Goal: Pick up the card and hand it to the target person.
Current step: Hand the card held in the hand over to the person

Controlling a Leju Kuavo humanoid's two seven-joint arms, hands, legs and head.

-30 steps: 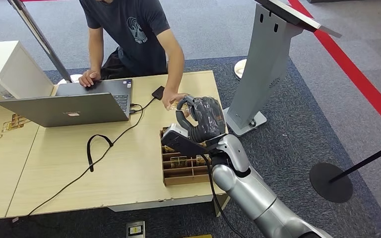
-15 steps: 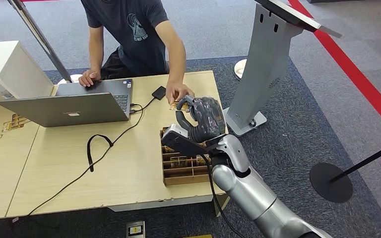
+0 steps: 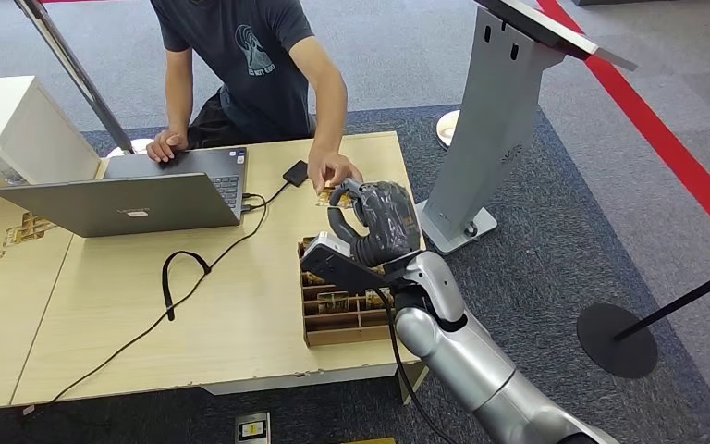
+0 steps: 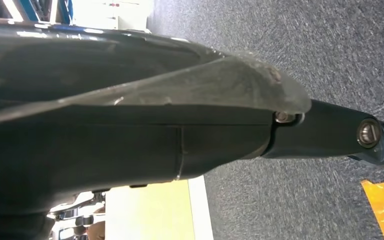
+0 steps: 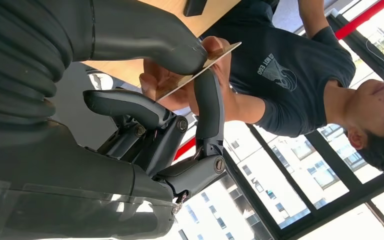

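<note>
My right hand (image 3: 376, 223) is raised over the desk's right end, above the wooden card box (image 3: 336, 313). It pinches the card (image 5: 177, 85) between its thick thumb and a dark finger. The card (image 3: 324, 198) is thin and tan and shows nearly edge-on in the right wrist view. A person in a dark T-shirt (image 3: 240, 55) leans over the desk from the far side. The person's hand (image 3: 332, 170) reaches to the card, and the person's fingers (image 5: 162, 80) touch it from the other side.
An open laptop (image 3: 139, 194) with a black cable stands on the light wooden desk (image 3: 194, 305), a small black device (image 3: 295, 172) beside it. A grey kiosk stand (image 3: 495, 120) rises right of the desk. Several cards fill the box's slots.
The person's hand has barely moved from the card at my thumb. My right hand and arm have stayed in place.
</note>
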